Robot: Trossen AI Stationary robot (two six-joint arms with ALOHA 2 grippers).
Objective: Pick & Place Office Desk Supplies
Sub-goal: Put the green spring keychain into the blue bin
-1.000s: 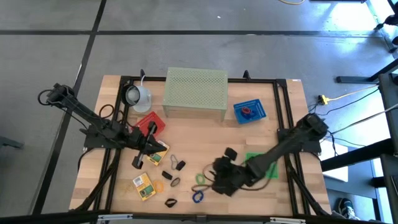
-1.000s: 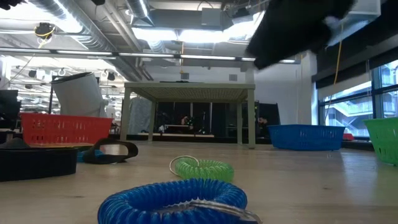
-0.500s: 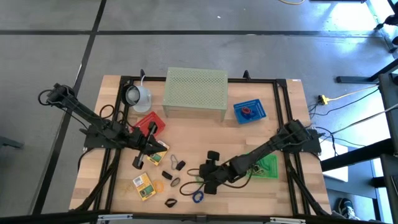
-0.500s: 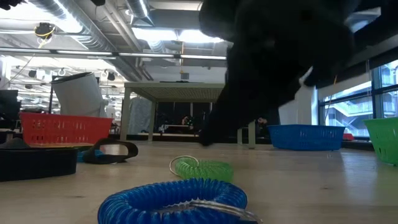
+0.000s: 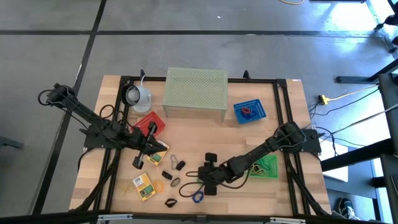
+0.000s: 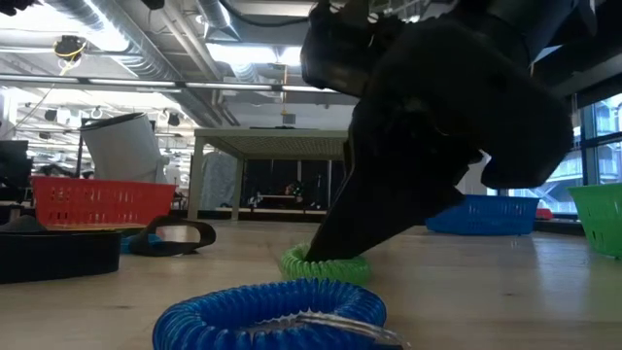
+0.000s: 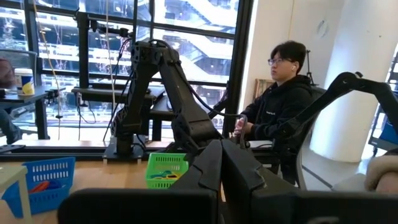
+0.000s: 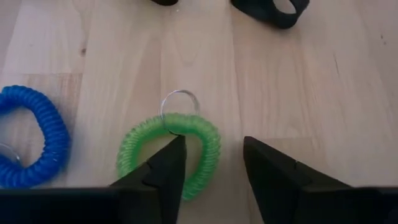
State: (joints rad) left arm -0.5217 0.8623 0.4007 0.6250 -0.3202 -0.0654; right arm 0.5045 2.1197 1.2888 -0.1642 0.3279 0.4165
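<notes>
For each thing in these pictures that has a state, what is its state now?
Right pincer: open, down at the table, one finger inside the green coil loop.
Green coil loop: flat on the table, not lifted.
Blue coil loop: flat on the table, untouched.
Left pincer: shut, holding nothing visible.
Green basket: upright on the table beside the right arm.
Blue basket: upright, something red inside.

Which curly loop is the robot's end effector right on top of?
The green loop. The right end effector has one finger inside its ring and one outside. The blue loop lies beside it, untouched.
</notes>
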